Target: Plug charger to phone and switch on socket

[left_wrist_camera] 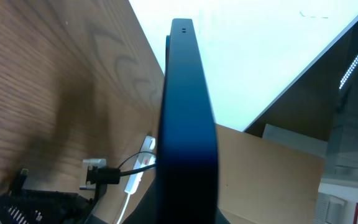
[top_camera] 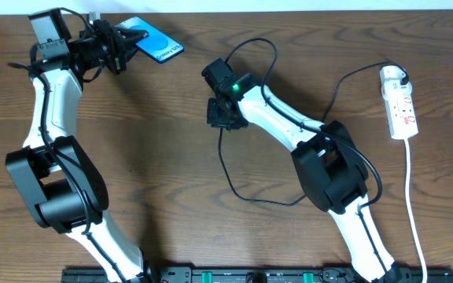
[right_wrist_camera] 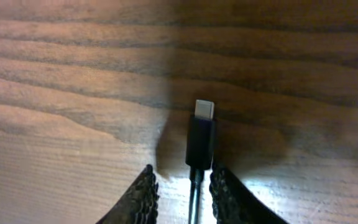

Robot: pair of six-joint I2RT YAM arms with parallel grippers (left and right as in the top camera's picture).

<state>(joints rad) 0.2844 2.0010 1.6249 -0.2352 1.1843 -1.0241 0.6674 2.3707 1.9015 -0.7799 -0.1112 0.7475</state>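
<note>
The phone (top_camera: 157, 43), its screen blue-teal, is lifted at the back left with my left gripper (top_camera: 124, 41) shut on one end. In the left wrist view the phone (left_wrist_camera: 188, 124) appears edge-on as a dark slab running away from the camera. The charger's black cable (top_camera: 234, 185) loops across the table's middle. Its small plug tip (right_wrist_camera: 204, 111) lies flat on the wood. My right gripper (top_camera: 225, 114) is low over it. In the right wrist view the right gripper (right_wrist_camera: 182, 171) is narrowly open, its fingers (right_wrist_camera: 143, 199) astride the cable just behind the plug. The white socket (top_camera: 399, 102) lies at the far right.
The charger's white adapter (top_camera: 392, 76) sits at the socket's far end. The socket's white cord (top_camera: 414, 196) runs toward the front edge. The table's back edge (top_camera: 289, 9) is close behind the phone.
</note>
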